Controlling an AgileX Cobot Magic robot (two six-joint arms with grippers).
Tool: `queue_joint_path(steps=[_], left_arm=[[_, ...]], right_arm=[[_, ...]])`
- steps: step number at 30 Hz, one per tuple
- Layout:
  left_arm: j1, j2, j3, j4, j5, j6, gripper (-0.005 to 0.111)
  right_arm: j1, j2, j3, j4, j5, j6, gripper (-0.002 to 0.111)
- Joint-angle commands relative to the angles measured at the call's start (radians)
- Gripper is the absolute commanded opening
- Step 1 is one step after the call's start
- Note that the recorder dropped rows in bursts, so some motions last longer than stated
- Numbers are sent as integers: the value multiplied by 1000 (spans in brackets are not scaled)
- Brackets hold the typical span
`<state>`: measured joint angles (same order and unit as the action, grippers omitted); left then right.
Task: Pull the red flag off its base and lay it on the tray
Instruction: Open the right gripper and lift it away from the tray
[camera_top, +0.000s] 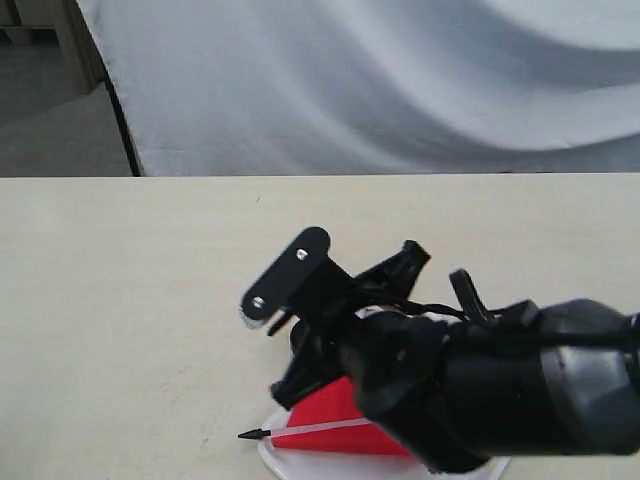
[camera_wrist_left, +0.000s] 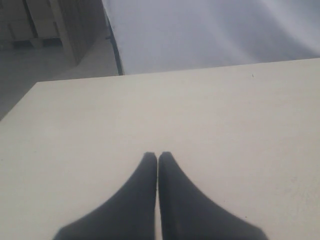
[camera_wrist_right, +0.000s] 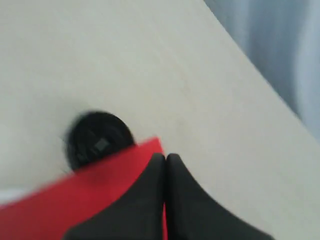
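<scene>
**Red flag (camera_top: 320, 412): off base (camera_wrist_right: 97, 141), over tray (camera_top: 272, 458)**

Right claw (camera_wrist_right: 165, 158) pinched shut on flag, pole near level. Left claw (camera_wrist_left: 157, 157) closed, idle above bare surface (camera_wrist_left: 225, 120). Handling: lower flat, pole within rim, then let go.

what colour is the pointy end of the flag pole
Black. The tip of the red flag is a black point, clearest in the exterior view.

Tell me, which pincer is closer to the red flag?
The right one. The right pincer is closed at the cloth edge of the red flag, near the black base. The left pincer is shut over bare table, with no flag in its view.
</scene>
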<state>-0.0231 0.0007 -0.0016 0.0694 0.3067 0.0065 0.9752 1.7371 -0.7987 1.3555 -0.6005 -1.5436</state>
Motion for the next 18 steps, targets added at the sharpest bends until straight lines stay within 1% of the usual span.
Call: queue_joint_path(steps=[1,3,4,5,6,7,8,9,10,11,12,14,15,16,17,18], left_arm=[[2,-1,2,5,-6,-7,1],[2,-1,2,5,-6,-7,1],[2,-1,2,5,-6,-7,1],[2,-1,2,5,-6,-7,1],[2,-1,2,5,-6,-7,1],[2,-1,2,5,-6,-7,1],[2,-1,2,5,-6,-7,1],[2,-1,2,5,-6,-7,1],[2,-1,2,5,-6,-7,1],[2,-1,2,5,-6,-7,1],[2,-1,2,5,-6,-7,1],[2,-1,2,5,-6,-7,1],[2,-1,2,5,-6,-7,1],[2,-1,2,5,-6,-7,1],[2,-1,2,5,-6,-7,1],[2,-1,2,5,-6,-7,1]], right_arm=[[-55,0,-134,-18,395,156,0],[-100,6,-194,-18,662,179,0],[-122,11,-215,-18,766,186,0],[-160,13,-249,-42,977,198,0],[-172,13,-260,-80,1044,226,0],[-204,0,-284,-295,1101,440,0],[-216,-8,-296,-429,1117,610,0],[-244,-20,-318,-824,1171,958,0],[-256,-30,-331,-1022,1233,1190,0],[-283,-47,-342,-1344,1351,1476,0],[-301,-60,-344,-1456,1411,1583,0],[-346,-93,-333,-1578,1498,1687,0],[-409,-142,-310,-1597,1522,1717,0],[-451,-184,-289,-1582,1519,1717,0],[-530,-248,-258,-1553,1490,1722,0],[-584,-303,-233,-1542,1470,1733,0]])
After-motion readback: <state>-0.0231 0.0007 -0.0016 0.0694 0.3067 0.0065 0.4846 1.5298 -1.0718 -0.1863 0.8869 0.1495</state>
